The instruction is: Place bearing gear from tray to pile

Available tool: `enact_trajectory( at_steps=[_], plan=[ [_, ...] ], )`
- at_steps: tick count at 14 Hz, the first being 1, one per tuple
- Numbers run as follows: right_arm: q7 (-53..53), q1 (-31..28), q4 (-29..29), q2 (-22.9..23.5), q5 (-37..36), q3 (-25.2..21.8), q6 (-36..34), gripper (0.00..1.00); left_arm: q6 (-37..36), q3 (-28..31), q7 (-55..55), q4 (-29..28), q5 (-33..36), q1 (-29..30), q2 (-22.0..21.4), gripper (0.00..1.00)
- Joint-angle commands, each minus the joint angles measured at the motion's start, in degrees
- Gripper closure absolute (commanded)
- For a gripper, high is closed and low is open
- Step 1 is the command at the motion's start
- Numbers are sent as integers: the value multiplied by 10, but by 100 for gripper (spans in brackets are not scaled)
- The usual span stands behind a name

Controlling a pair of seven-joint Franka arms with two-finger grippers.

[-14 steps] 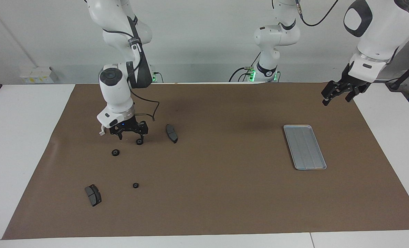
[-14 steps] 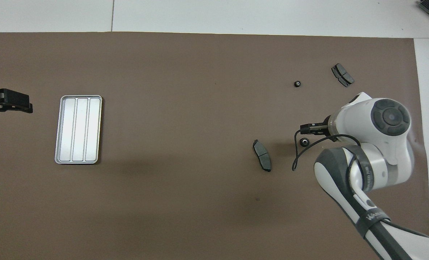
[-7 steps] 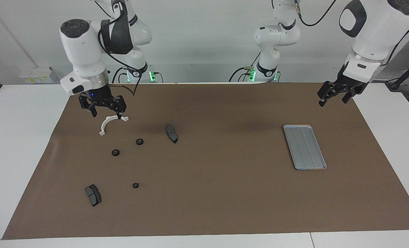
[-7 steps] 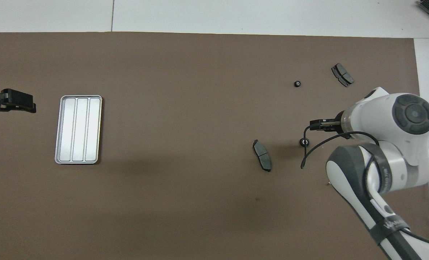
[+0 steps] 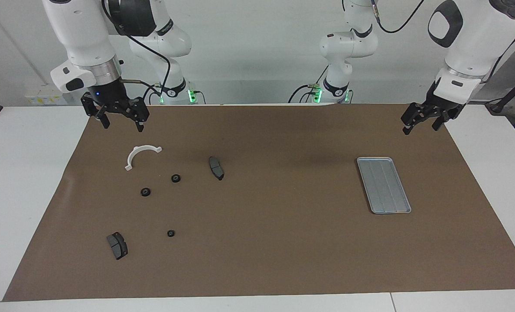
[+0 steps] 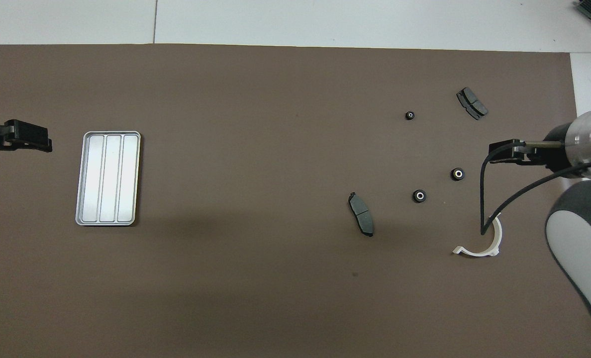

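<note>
The silver ridged tray [image 5: 383, 185] [image 6: 109, 177] lies toward the left arm's end of the brown mat, and nothing lies in it. Three small black bearing gears [image 5: 176, 178] [image 5: 145, 192] [image 5: 171, 233] rest on the mat in the pile at the right arm's end, among a white half-ring bracket [image 5: 141, 155] [image 6: 479, 243] and two dark brake pads [image 5: 216, 167] [image 5: 117, 245]. My right gripper [image 5: 123, 125] [image 6: 507, 151] hangs open and holds nothing, raised over the mat's edge by the bracket. My left gripper [image 5: 420, 128] [image 6: 12, 144] waits open, in the air over the mat's corner.
The brown mat [image 5: 283, 242] covers most of the white table. A black cable [image 6: 484, 199] dangles from the right wrist over the bracket. Both arm bases [image 5: 335, 86] stand at the robots' end of the table.
My right gripper has risen off the bearing gear nearest the robots and drawn back toward its base, uncovering the white bracket. That gear stays on the mat. The left arm barely moved.
</note>
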Motion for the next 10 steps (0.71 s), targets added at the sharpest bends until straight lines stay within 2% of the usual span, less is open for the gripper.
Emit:
enact_trajectory(
  at_steps=[1,5,10],
  plan=[
    [-20,-9,41,19,8,8,-47,0,9,0,9,-13,-6,-10,-8,0],
    [-18,-4,10,-3,13,9,-73,0,-12,-1,9,-13,-7,-30,-11,0],
    [-34,-4,10,-8,23,9,-76,0,-17,0,11,-12,-7,-34,-15,0]
  ],
)
